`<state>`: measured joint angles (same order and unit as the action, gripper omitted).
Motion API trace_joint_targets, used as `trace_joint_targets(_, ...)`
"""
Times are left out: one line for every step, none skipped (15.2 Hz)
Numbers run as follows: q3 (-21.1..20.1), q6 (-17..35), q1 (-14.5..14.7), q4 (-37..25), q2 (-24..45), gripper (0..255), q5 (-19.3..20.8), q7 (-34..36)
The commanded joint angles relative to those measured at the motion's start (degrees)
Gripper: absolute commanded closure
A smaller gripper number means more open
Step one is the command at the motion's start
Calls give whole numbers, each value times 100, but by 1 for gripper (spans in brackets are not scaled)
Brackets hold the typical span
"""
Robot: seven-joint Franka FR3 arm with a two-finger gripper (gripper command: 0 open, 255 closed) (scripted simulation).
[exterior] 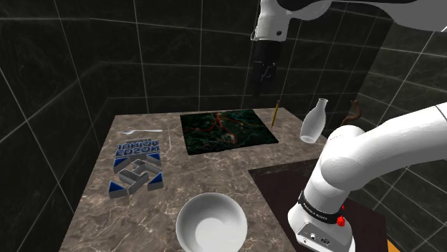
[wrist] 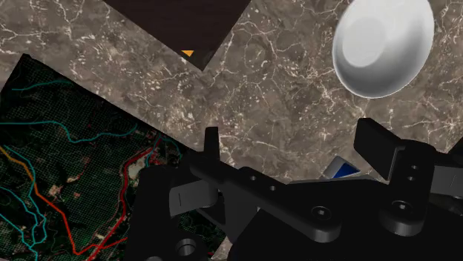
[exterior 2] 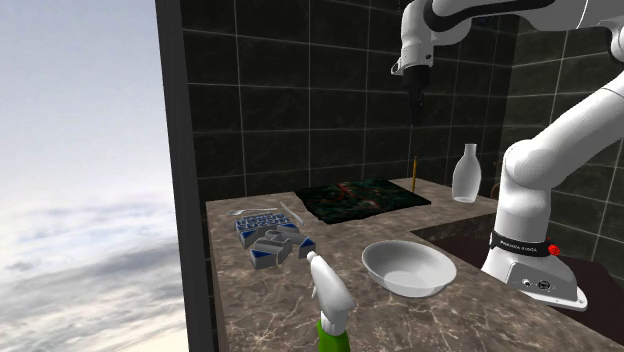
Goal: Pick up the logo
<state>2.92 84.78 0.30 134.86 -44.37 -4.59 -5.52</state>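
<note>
Closest, my claw (wrist: 291,135) stands wide open, empty; the logo (exterior: 136,176) looks stiff, flat, light, so I'd pinch across its blocky edges.

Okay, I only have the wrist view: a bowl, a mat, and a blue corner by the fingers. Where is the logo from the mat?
Observer: The blue-and-grey logo lies flat beside the dark mat, toward the shoulder view's left.
Operator: How high is the gripper?
Observer: The gripper hangs well above the counter, near the mat's far corner.
Operator: Anything else nearby?
Observer: A white-topped spray bottle stands at the counter's near edge in the second exterior view.
</note>
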Motion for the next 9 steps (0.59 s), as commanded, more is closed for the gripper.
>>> trace_joint_targets(0,0,0,0,0,0,0,0)
trace_joint_targets(-99,168,28,77,67,0,-66,105)
trace_joint_targets(-199,338,57,147,143,0,-131,208)
trace_joint_targets(-298,509,86,208,228,0,-193,311)
trace_joint_targets(-397,681,117,261,322,0,-253,413)
trace_joint_targets(-497,854,144,306,425,0,-310,513)
trace_joint_targets(-595,1027,173,343,536,0,-364,612)
trace_joint_targets(-694,1201,201,372,656,0,-415,712)
trace_joint_targets(-792,1375,227,392,784,0,-462,810)
